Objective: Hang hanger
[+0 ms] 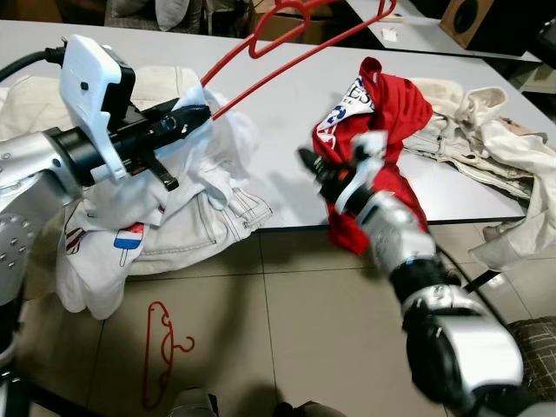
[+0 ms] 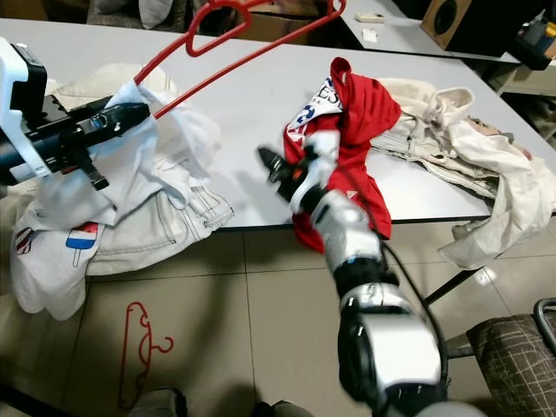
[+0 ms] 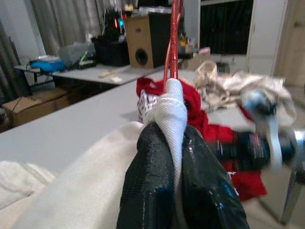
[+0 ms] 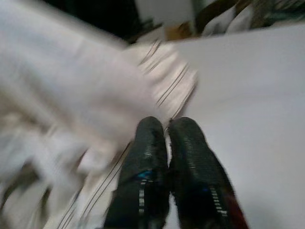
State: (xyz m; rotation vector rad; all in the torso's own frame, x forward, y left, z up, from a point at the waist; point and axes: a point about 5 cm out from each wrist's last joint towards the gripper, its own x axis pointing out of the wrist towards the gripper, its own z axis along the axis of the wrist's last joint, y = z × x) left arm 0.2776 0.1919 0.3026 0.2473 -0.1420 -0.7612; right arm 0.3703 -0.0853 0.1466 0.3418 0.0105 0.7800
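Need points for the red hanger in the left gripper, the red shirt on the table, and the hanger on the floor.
red hanger (image 1: 287,54): left eye view, on the lower straight bar.
red shirt (image 1: 401,113): left eye view, on the plain red cloth right of the print.
floor hanger (image 1: 159,352): left eye view, on its long side.

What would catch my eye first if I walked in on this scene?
Probably the thin red wire hanger, held up over the grey table by the left gripper, whose fingers are shut on it through white cloth. Next, the crumpled red shirt at the table's near edge, with the blurred right gripper in front of it.
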